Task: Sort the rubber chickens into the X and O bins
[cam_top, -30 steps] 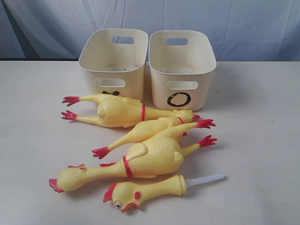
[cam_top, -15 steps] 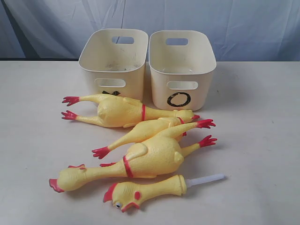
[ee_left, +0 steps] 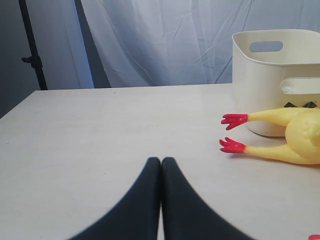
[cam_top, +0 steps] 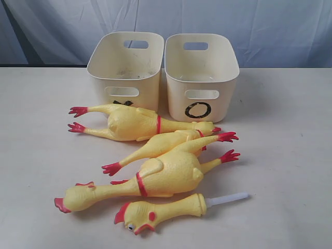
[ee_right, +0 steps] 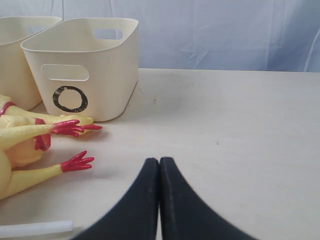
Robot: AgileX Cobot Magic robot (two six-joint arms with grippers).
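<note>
Four yellow rubber chickens lie in a loose pile on the table in front of two cream bins. One large chicken (cam_top: 132,123) lies nearest the bins, a slim smaller one (cam_top: 155,147) under it, a second large one (cam_top: 161,176) in front. The small one with a white tube (cam_top: 168,210) lies nearest the front. The X bin (cam_top: 124,67) stands left, its mark half hidden by the chicken. The O bin (cam_top: 201,78) stands right. My left gripper (ee_left: 161,161) is shut and empty, over bare table left of the pile. Shut and empty too, my right gripper (ee_right: 159,161) hovers right of the pile. Neither gripper shows in the exterior view.
A pale blue cloth (cam_top: 259,26) hangs behind the table. A dark stand (ee_left: 32,50) rises past the table's far left corner. Bare tabletop (cam_top: 290,155) stretches on both sides of the pile.
</note>
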